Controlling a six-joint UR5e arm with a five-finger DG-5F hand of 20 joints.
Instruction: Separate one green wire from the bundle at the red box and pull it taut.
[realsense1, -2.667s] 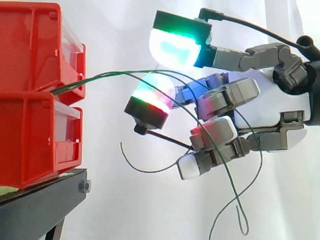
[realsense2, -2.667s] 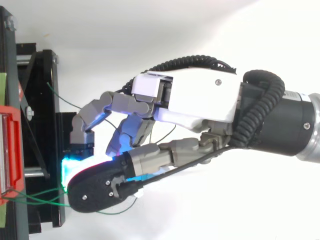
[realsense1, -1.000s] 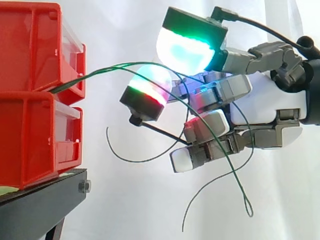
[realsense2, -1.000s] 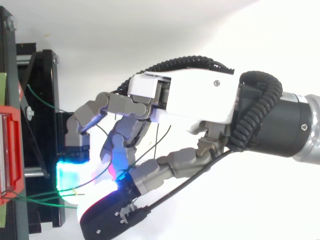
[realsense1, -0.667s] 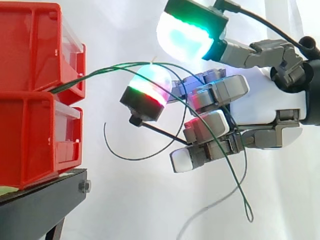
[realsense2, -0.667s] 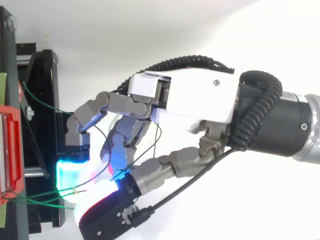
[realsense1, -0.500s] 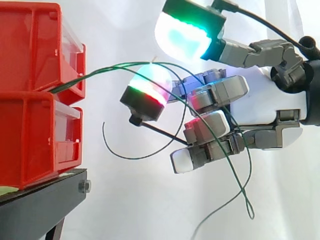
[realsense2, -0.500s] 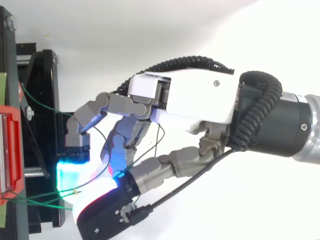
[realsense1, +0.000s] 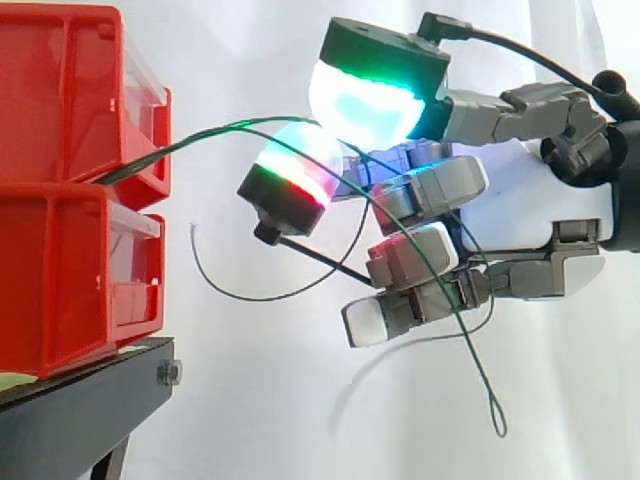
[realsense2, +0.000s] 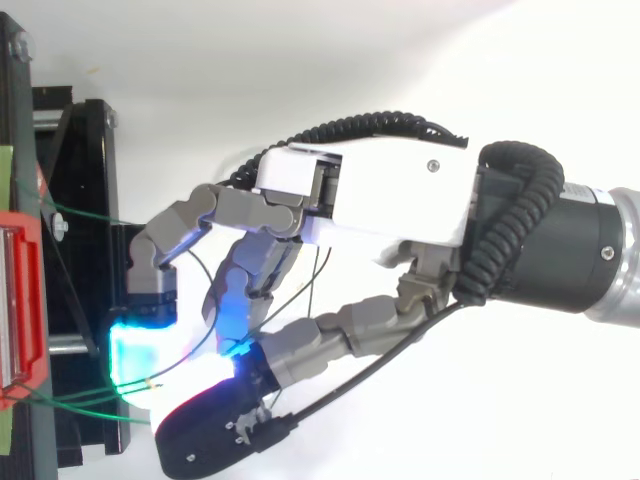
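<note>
Red is the colour of the two stacked containers at the left of the side view: the upper red plastic bin (realsense1: 60, 90) sits directly on the lower red plastic bin (realsense1: 60, 280), and both rest on a black metal stand (realsense1: 80, 410) in front of a white curtain (realsense1: 250, 420).

A bundle of thin green wires (realsense1: 200, 135) leaves the front of the bins at the seam where the upper bin meets the lower one. From there the bundle rises in a shallow arc to the right and runs into the hand (realsense1: 540, 215), which comes in from the right edge at about the height of the upper bin and is well apart from the bins themselves.

Beyond the arc the wires separate:
- One slack strand (realsense1: 250, 298) hangs in a downward curve between the bins and the hand, with its free end pointing up near the lower bin.
- A long strand (realsense1: 471, 350) crosses the front of the hand diagonally and ends in a narrow loop below it.

None of the wires is straight.

Hand state: cannot be told. The wires pass through the hand, but neither view shows whether it has closed on any of them.
</note>
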